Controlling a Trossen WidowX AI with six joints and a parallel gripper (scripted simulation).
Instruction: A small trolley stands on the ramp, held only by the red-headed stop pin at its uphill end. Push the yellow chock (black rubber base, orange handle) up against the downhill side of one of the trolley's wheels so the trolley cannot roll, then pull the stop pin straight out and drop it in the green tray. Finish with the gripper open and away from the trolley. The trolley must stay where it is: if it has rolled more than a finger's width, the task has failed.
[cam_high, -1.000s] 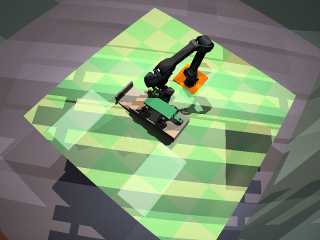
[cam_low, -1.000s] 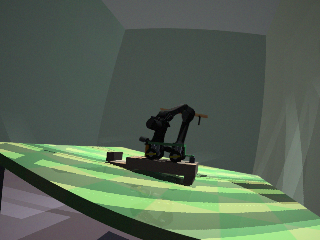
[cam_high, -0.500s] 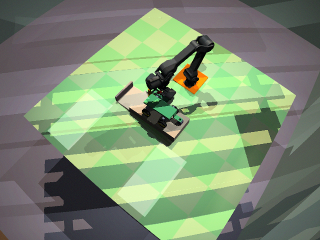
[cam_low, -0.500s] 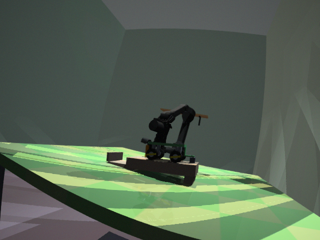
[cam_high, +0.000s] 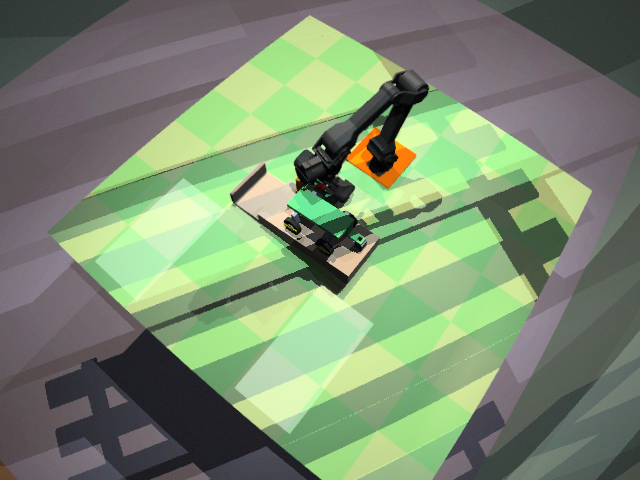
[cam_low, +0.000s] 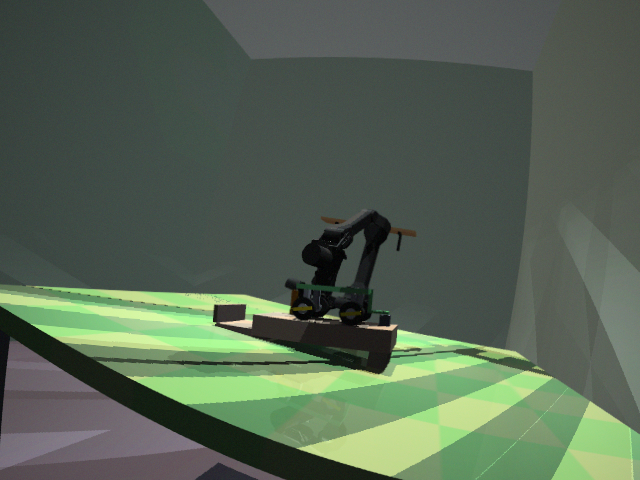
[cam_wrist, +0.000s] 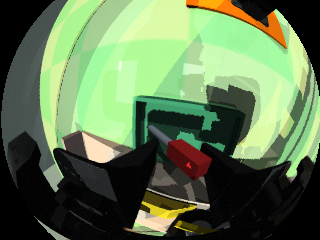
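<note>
Gripper (cam_high: 324, 190) (cam_low: 317, 305) (cam_wrist: 180, 146) part-open, holding nothing; stop pin (cam_high: 320, 187) (cam_wrist: 189, 160) lies loose between its fingers in the wrist view. Trolley (cam_high: 320, 210) (cam_low: 333, 287) partly obscures the fingertips in the exterior view.

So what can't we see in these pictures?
- Chock's base: exterior view, behind a wheel; I can't tell if it touches.
- Tray: exterior view, behind the trolley.
- Pin: too small in the top view; in the wrist view, can't tell if it touches the tray.
- Orange plate: wrist view, cut off by the edge.
</note>
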